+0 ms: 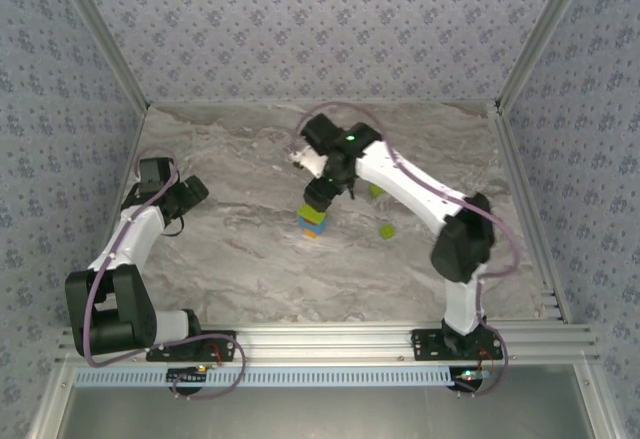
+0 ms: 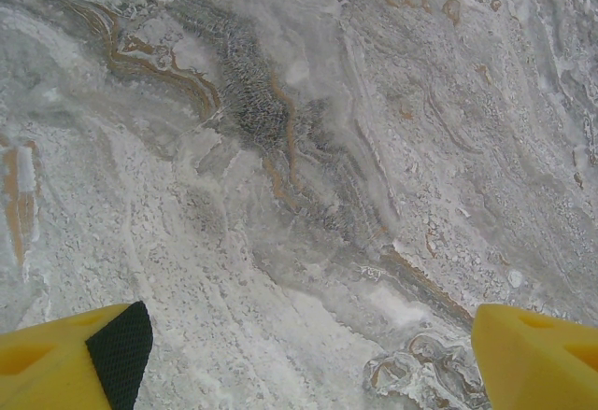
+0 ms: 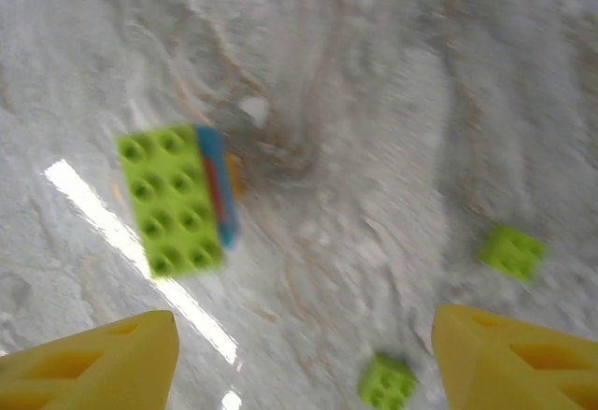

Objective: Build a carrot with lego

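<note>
Two loose pieces: far green brick [image 3: 511,249] at right, near green brick [image 3: 387,382] bottom centre; stack [image 3: 177,200] at left.
Right gripper [image 3: 304,363]: jaws apart, empty; your nearer arm.
Left gripper [image 2: 308,363]: jaws apart.

L gripper [image 2: 308,349] jaws wide, R gripper [image 3: 304,359] jaws apart, pointing down

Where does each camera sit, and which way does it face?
Top external: above and behind the bases, facing down on the table; both arms, left gripper, right gripper.
Left wrist: on the left arm, facing down on bare marble; its yellow fingers.
Right wrist: above the carrot, facing down; its yellow fingers.
Shared: top and right wrist both see the carrot and two loose green bricks.
</note>
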Motion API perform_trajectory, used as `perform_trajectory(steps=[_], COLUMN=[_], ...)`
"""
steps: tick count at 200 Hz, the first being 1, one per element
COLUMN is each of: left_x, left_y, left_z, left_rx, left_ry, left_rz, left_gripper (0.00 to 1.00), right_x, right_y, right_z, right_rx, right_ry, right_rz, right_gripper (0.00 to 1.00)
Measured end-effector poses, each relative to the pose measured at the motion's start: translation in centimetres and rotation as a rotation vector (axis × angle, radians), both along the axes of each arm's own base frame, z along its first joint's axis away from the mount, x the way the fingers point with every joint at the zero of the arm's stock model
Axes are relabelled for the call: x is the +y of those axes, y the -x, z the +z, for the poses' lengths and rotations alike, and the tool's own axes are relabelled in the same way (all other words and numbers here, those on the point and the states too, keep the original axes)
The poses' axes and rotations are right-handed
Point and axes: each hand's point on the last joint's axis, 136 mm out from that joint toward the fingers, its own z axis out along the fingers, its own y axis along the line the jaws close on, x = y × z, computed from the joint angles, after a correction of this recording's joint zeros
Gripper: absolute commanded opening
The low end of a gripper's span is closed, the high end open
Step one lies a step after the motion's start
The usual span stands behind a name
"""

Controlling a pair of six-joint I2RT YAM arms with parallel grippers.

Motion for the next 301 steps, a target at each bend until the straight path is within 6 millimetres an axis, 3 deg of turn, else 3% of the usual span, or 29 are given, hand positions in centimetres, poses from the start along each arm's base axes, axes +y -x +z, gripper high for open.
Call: perform_trajectory(steps=[22,41,63,87,151,218,240,279,301], left_x=[0.0,-0.1,-0.4,-0.6,-0.7,-0.8,-0.9,-0.9,-0.9], left_y=[0.0,0.0,-0.1,-0.1,-0.1,-0.1,-0.1,-0.1,-0.1], left_z=[0.0,0.0,0.0,0.0,0.0,0.0,0.0,0.0,0.0], left_rx=[0.0,-0.002,-0.004,-0.004,-0.004,-0.003,-0.004,-0.004,-0.004], left_ry=[0.0,0.004,0.009,0.012,0.012,0.012,0.012,0.012,0.012], left_rz=[0.0,-0.003,-0.012,-0.019,-0.021,-0.026,-0.028,-0.028,-0.028], left_gripper=[0.9,0.9,0.9,0.9,0.9,0.9,0.9,0.9,0.9], right_x=[-5.2,-8.7,-11.1,-12.6,-13.3,-11.3,-11.5,-12.6,-12.3], right_y=[1.1,3.2,5.6,6.9,5.2,2.6,2.5,3.6,3.3], right_z=[-1.1,-4.9,-10.2,-13.7,-16.6,-14.9,-15.2,-17.5,-17.6], right_rx=[-0.034,0.0,0.051,0.038,-0.104,-0.248,-0.279,-0.282,-0.294], right_ry=[0.0,0.019,0.051,0.051,-0.089,-0.206,-0.23,-0.212,-0.228], right_rz=[-0.159,-0.283,-0.393,-0.482,-0.6,-0.59,-0.601,-0.639,-0.646], right_gripper=[0.74,0.74,0.73,0.73,0.72,0.7,0.69,0.67,0.62])
